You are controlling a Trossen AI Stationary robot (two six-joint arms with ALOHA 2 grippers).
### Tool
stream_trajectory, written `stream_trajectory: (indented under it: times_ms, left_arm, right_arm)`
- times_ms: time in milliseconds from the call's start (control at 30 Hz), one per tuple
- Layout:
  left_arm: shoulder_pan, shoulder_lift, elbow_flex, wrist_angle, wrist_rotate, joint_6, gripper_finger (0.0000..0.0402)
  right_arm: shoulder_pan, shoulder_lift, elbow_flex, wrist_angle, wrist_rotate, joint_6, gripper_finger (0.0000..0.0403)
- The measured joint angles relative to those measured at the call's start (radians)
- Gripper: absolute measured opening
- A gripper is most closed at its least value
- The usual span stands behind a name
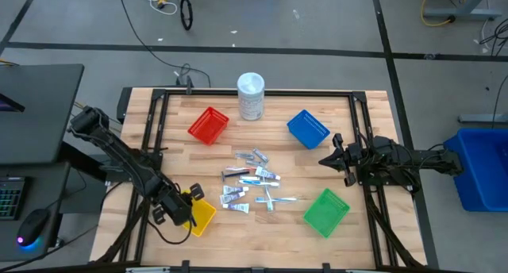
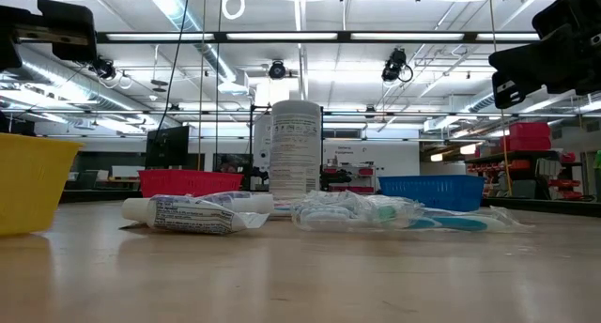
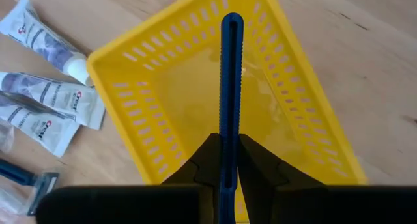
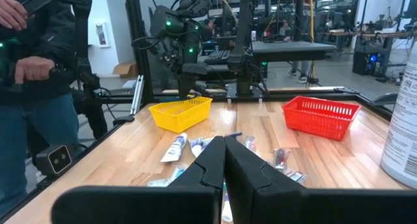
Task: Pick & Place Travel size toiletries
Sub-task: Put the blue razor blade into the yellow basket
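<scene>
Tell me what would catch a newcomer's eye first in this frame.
Probably the left gripper, shut on a slim blue stick and held right above the yellow basket at the table's front left. Next, the pile of toiletries mid-table, ringed by the red basket, blue basket and green basket. The right gripper waits shut at the right edge.

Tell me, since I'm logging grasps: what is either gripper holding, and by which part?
The left gripper pinches a slim blue stick partway along, over the yellow basket. The right gripper is shut on nothing.
</scene>
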Motion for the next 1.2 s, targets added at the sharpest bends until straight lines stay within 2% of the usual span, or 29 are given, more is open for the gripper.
stream_trajectory:
  times_ms: [433, 900, 1200]
  left_arm:
    - [0.013, 0.0, 0.0, 0.022, 0.0, -0.002, 0.0047]
    - [0.014, 0.0, 0.0, 0.028, -0.004, -0.006, 0.0105]
    - [0.014, 0.0, 0.0, 0.028, -0.005, -0.006, 0.0113]
  right_arm:
    - [0.0, 0.0, 0.0, 0.0, 0.0, 0.0, 0.0013]
    - [0.0, 0.0, 0.0, 0.0, 0.0, 0.0, 0.0014]
    - [0.0, 0.0, 0.0, 0.0, 0.0, 0.0, 0.0014]
